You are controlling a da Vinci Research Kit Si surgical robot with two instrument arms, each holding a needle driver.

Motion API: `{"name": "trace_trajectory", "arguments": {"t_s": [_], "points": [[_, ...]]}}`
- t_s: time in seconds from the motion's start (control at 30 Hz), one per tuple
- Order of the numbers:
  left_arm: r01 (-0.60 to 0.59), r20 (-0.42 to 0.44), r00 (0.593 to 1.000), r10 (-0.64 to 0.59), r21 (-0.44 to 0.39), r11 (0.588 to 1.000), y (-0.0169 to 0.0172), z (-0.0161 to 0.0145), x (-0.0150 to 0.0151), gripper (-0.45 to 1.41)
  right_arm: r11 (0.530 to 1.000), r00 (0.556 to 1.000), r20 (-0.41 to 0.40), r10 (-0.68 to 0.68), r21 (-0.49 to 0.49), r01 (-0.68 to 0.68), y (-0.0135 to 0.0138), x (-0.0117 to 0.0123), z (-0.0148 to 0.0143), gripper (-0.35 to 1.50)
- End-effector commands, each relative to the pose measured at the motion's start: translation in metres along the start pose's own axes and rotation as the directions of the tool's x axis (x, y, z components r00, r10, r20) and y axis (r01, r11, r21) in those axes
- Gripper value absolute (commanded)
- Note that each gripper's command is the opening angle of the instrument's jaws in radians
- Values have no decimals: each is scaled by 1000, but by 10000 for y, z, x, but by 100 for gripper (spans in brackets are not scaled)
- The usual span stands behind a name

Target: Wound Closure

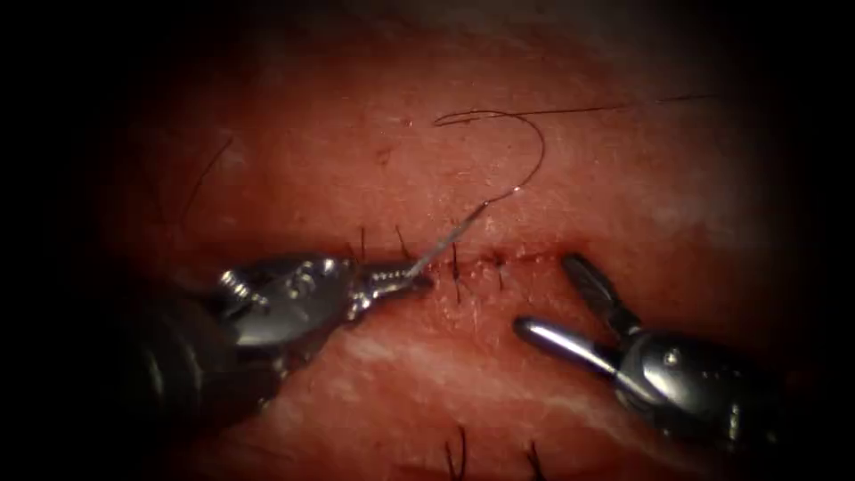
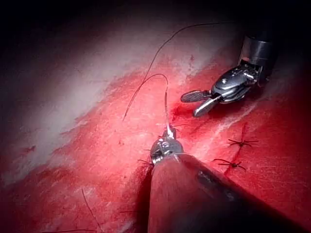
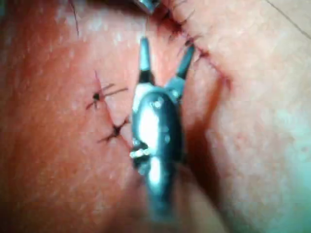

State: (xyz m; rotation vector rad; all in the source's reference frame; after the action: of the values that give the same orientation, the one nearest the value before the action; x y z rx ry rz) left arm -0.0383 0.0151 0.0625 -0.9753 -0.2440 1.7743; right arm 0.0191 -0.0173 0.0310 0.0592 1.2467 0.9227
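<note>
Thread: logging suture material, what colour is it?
Dark, near black thread; clearest in the endoscope view.

thread (image 1: 525, 151) loops above cut (image 1: 525, 258), knots (image 1: 456, 276) nearby

The thread (image 1: 525, 116) runs off toward the endoscope view's dark right margin, where its far end cannot be traced. The left gripper (image 1: 417, 281) closes over the near end of the needle (image 1: 450, 239), hiding that part. The right gripper (image 3: 163, 56) is blurred in its wrist view, and its shaft is cut off by the frame edge.
</note>
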Motion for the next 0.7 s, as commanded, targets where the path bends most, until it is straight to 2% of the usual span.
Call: {"name": "trace_trajectory", "arguments": {"t_s": [0.03,0.1,0.2,0.47,0.7], "points": [[5,-11,1000,-5,-2,1000,5,10,-6,-45,1000,1000,2,19,9,-19,-14,-11,6,108],[10,-54,998,-10,-1,1000,19,14,-5,-45,997,997,-4,80,0,-80,-16,-12,25,108],[0,-76,997,0,-1,1000,28,12,-4,-45,994,994,-17,104,-8,-105,-13,-14,33,108],[-7,-98,995,6,-6,1000,33,4,-6,-45,993,992,-49,113,-17,-114,-7,-14,36,108],[-19,-98,995,18,-6,1000,33,6,-6,-45,993,990,-74,122,12,-121,-12,-4,38,108]]}}
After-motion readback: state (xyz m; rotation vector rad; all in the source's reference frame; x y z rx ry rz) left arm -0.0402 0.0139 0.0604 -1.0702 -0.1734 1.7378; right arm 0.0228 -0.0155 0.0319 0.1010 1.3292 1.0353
